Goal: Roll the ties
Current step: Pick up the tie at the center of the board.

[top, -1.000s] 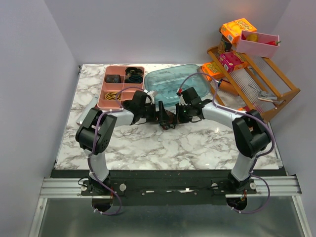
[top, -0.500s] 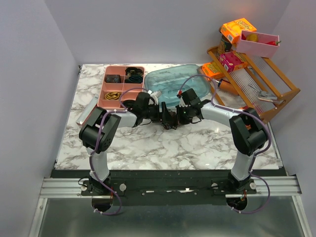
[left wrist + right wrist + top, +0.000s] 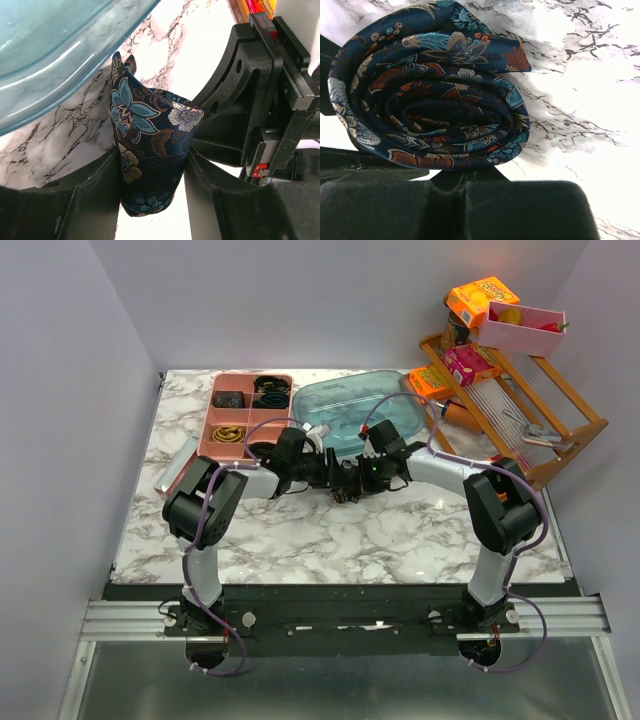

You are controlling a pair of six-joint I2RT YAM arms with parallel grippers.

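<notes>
From above, both grippers meet mid-table just in front of the teal tub, the tie only a dark lump between them. Left wrist: left gripper closing on floral fabric. Right wrist shows the spiral roll; right gripper fingers together at its rim, any pinch unclear. The left arm has pushed rightward since a second ago.

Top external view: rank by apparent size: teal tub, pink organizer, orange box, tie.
1. teal tub
2. pink organizer, somewhat smaller
3. orange box, raised on the rack, so nearness may flatter it
4. tie, mostly occluded
</notes>
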